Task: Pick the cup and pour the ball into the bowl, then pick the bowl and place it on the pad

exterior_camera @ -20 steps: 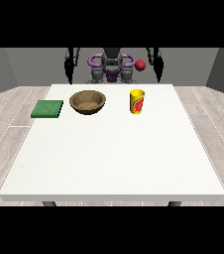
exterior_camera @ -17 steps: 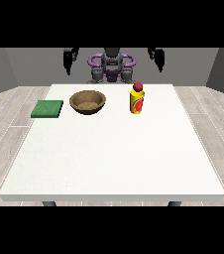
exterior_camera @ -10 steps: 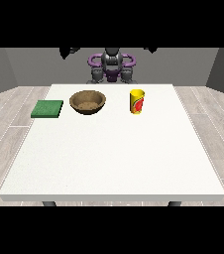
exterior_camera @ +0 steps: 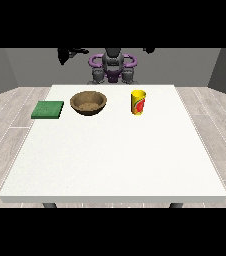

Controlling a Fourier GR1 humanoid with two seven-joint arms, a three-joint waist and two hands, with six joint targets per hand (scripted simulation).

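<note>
A yellow cup [exterior_camera: 138,101] with a red mark on its side stands upright on the white table [exterior_camera: 115,155], right of centre at the back. The ball is not visible; the inside of the cup is hidden from here. A brown bowl [exterior_camera: 88,103] sits to the cup's left. A flat green pad [exterior_camera: 48,109] lies left of the bowl. The hand at the view's left [exterior_camera: 67,52] is raised high behind the table, far from everything on it. Only a small part of the hand at the view's right [exterior_camera: 149,49] shows at the scene's top edge, also raised.
The robot's grey and purple torso [exterior_camera: 113,67] stands behind the table's far edge. The table's wide front half stretches toward the camera. Grey plank floor surrounds the table.
A red ball dropped from above the cup down into it and went out of sight. Both arms rose toward the scene's top and shifted toward the view's left.
</note>
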